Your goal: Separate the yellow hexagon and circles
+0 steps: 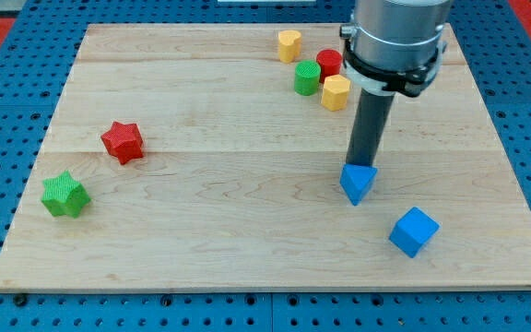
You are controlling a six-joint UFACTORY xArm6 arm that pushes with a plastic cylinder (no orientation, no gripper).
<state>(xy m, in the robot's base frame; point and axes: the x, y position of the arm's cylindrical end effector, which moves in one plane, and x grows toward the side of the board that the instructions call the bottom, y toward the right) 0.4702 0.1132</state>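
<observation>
One yellow hexagon (336,92) beside circles

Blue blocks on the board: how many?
2. A blue block sits at my tip, right of centre. A blue cube lies toward the view's bottom right. The arm could hide another.

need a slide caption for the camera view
My tip at the blue triangle, far from the yellow hexagon touching the green circle and red circle.
</observation>
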